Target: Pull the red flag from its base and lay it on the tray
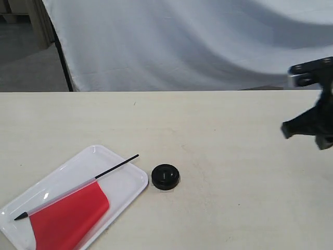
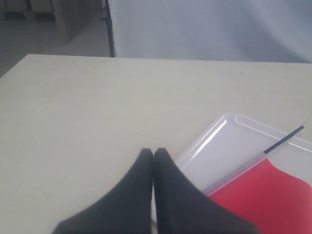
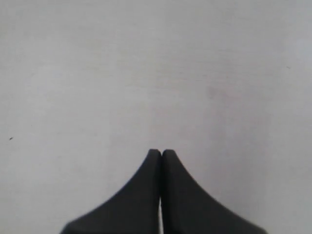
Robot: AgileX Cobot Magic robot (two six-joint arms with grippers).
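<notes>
The red flag [image 1: 67, 213] lies flat on the white tray [image 1: 122, 179] at the front left, its black pole [image 1: 117, 166] slanting over the tray's right rim. The round black base [image 1: 165, 176] stands empty on the table just right of the tray. My left gripper [image 2: 153, 152] is shut on nothing, hovering over the table near a corner of the tray [image 2: 229, 141], with the flag [image 2: 263, 190] beside it. It is out of the exterior view. My right gripper [image 3: 161, 152] is shut and empty over bare tabletop; its arm [image 1: 312, 127] hangs at the far right.
A white cloth backdrop [image 1: 182, 41] hangs behind the table's far edge, with a black stand pole [image 1: 62, 57] at its left side. Beige tabletop [image 1: 223, 135] stretches between the base and the right arm.
</notes>
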